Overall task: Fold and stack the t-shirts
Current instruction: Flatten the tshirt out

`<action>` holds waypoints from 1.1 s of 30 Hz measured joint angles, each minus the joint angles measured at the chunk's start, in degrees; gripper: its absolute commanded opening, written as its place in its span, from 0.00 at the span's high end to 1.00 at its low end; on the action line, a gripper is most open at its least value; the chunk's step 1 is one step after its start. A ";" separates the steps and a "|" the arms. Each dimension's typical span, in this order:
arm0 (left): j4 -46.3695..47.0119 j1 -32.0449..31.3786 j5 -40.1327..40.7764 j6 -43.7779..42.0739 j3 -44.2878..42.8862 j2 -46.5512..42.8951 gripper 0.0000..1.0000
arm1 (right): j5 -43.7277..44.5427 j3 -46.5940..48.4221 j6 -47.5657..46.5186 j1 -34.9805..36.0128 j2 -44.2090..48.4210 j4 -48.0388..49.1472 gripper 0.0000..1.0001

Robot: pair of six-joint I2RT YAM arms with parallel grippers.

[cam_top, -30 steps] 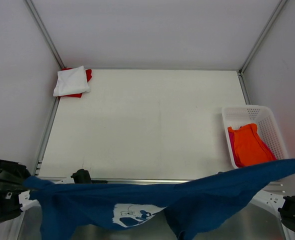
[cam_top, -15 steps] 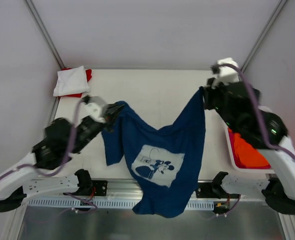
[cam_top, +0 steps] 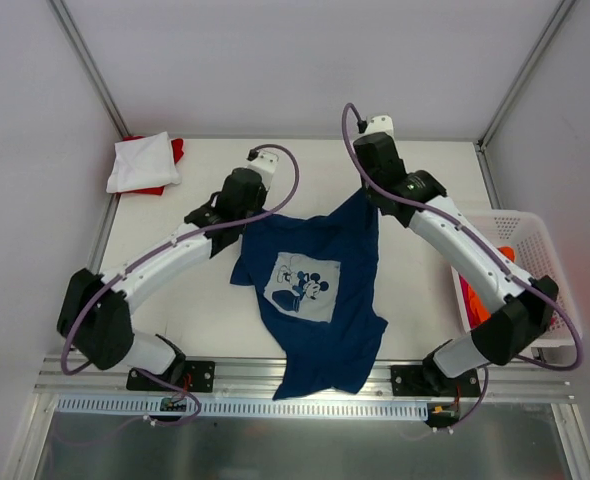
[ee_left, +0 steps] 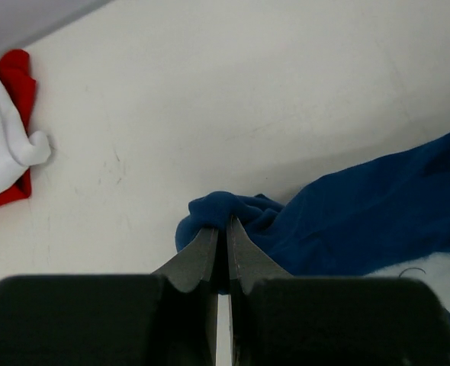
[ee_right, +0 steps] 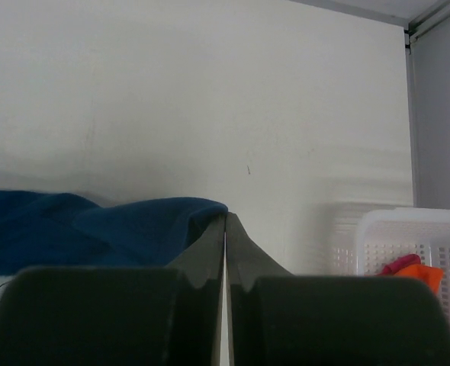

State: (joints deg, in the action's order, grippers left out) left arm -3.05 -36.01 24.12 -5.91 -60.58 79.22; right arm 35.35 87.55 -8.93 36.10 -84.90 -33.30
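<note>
The navy t-shirt (cam_top: pixel 315 300) with a pale cartoon print is held up by its top end over the middle of the table, print up, its lower end hanging over the near edge. My left gripper (cam_top: pixel 243 213) is shut on its left top corner (ee_left: pixel 225 210). My right gripper (cam_top: pixel 370 192) is shut on its right top corner (ee_right: pixel 164 217). A folded white t-shirt (cam_top: pixel 142 161) lies on a red one (cam_top: pixel 176 151) at the far left corner; both show in the left wrist view (ee_left: pixel 4 130). An orange t-shirt (cam_top: pixel 478 298) sits in the basket, and a bit of magenta (ee_right: pixel 399 264) shows beside it.
The white lattice basket (cam_top: pixel 530 225) stands at the right edge of the table, partly behind my right arm. Metal frame posts and pale walls enclose the table on three sides. A metal rail (cam_top: pixel 225 375) runs along the near edge.
Both arms have swung forward over the table, carrying the navy shirt from hanging stretched below the near edge to being held spread above the tabletop, print facing up.
</note>
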 measured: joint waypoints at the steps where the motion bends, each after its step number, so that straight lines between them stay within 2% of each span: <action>1: -0.74 1.46 -0.70 0.42 -1.33 2.45 1.00 | 0.20 0.35 0.11 -0.48 -1.20 0.39 1.00; 4: -1.95 4.09 -0.57 0.28 -6.82 9.55 1.00 | 2.05 1.60 0.61 -2.16 -6.05 1.01 1.00; 8: -2.36 5.07 4.92 -1.40 -15.98 18.40 1.00 | 5.44 4.00 0.92 -3.50 -11.45 1.33 1.00; 12: -1.49 4.94 4.70 -2.49 -15.52 17.31 1.00 | 6.43 3.15 1.11 -3.98 -11.34 1.64 1.00; 15: 1.86 5.81 -4.81 -2.91 -6.19 5.60 1.00 | 4.33 0.20 -0.35 -3.98 -6.51 2.75 1.00; 17: 1.03 6.47 -9.92 -1.99 -3.48 -4.09 1.00 | 1.99 -0.92 -1.53 -3.98 -0.92 2.78 1.00; 19: 0.87 6.88 -14.29 -0.44 -4.37 -14.38 1.00 | -2.19 -1.77 -2.75 -3.98 8.52 2.73 1.00; 22: 1.05 6.88 -18.60 1.60 -7.89 -27.43 1.00 | -8.59 -1.66 -3.93 -3.85 27.74 3.72 1.00; 24: 0.94 6.88 -21.03 2.75 -10.10 -35.30 1.00 | -11.02 2.93 -4.07 -3.80 37.70 2.03 1.00; 28: -0.63 6.86 -27.43 6.40 -14.14 -46.01 1.00 | -15.47 19.67 -3.78 -3.82 48.89 -2.01 1.00; 33: -4.44 6.88 -36.39 12.20 -14.91 -51.21 1.00 | -25.07 22.51 -2.12 -4.15 55.93 -9.01 1.00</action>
State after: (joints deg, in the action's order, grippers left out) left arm -7.49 -29.12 -12.27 6.28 -75.48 28.01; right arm 10.28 110.06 -11.05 31.94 -28.97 -42.30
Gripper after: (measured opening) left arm 0.021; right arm 0.008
